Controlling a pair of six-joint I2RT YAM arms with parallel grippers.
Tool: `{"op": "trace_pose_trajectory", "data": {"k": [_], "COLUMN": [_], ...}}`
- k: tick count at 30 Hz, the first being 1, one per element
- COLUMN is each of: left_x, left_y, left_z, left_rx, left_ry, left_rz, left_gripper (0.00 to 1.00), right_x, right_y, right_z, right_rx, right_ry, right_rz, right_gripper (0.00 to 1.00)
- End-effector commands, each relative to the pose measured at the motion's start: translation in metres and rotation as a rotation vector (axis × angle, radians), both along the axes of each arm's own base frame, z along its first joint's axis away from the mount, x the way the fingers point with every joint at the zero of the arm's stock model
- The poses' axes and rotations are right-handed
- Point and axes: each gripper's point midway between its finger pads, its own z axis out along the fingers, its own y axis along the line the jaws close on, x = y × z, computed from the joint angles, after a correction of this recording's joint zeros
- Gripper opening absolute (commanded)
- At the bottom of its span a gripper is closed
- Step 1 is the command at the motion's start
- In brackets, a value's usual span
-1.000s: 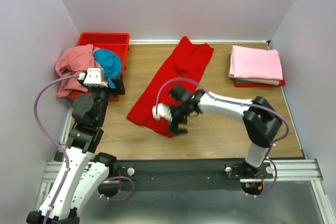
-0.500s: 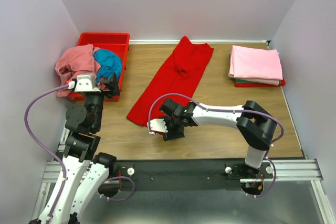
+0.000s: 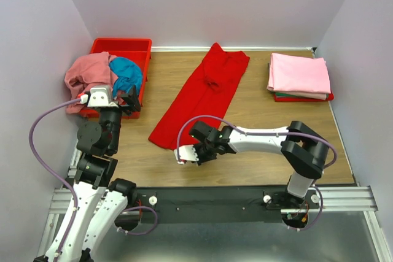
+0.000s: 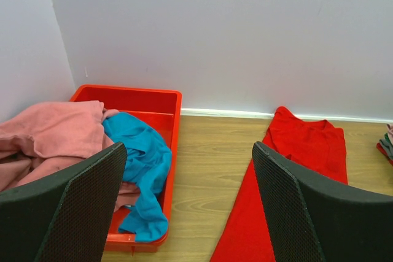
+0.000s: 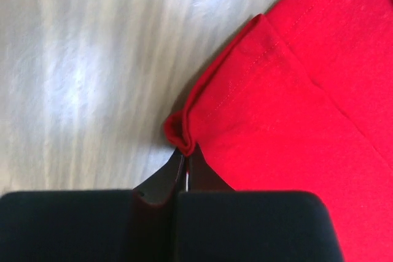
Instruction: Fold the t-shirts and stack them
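A bright red t-shirt (image 3: pixel 202 93) (image 4: pixel 301 151) lies as a long, narrow strip slanting across the middle of the wooden table. My right gripper (image 3: pixel 198 151) (image 5: pixel 186 151) is low at its near right corner, shut on a bunched bit of the red hem (image 5: pixel 181 130). The left gripper (image 3: pixel 130 99) (image 4: pixel 189 148) hangs open and empty above the table, just right of the bin. A salmon pink shirt (image 3: pixel 86 75) (image 4: pixel 49 133) and a teal blue shirt (image 3: pixel 127 73) (image 4: pixel 138 157) lie crumpled in and over that bin. A folded light pink shirt (image 3: pixel 299 75) tops the stack at the far right.
The rigid red plastic bin (image 3: pixel 123 42) (image 4: pixel 129 89) stands at the far left corner against the wall. Thin green (image 3: pixel 288 96) and red (image 3: pixel 328 97) edges show under the pink stack. White walls close the table on three sides.
My right gripper came down to the red shirt's near corner and closed on the hem. The left arm drew back a little toward me early on, then held still.
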Motion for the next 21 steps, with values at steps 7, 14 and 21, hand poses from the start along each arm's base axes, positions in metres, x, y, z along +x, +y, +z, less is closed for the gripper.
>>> {"op": "trace_pose_trajectory", "data": {"k": [7,14,21], "left_x": [0.003,0.01,0.023], "left_y": [-0.019,-0.055,-0.103], "left_z": [-0.001,-0.011,-0.036], "left_rx": [0.038,0.083,0.074], "left_ry": [-0.021,-0.006,0.119], "left_rz": [-0.098,-0.281,-0.525], "left_gripper": [0.91,0.91,0.91], "right_x": [-0.053,-0.046,-0.043], "right_y": [-0.114,-0.191,-0.219], "right_z": [-0.016,-0.011,0.003], "right_rx": [-0.226,-0.336,-0.378], "right_ry": [0.036,-0.009,-0.031], "right_rz": [0.146,0.06,-0.031], "right_gripper": [0.01,0.0,0.32]}}
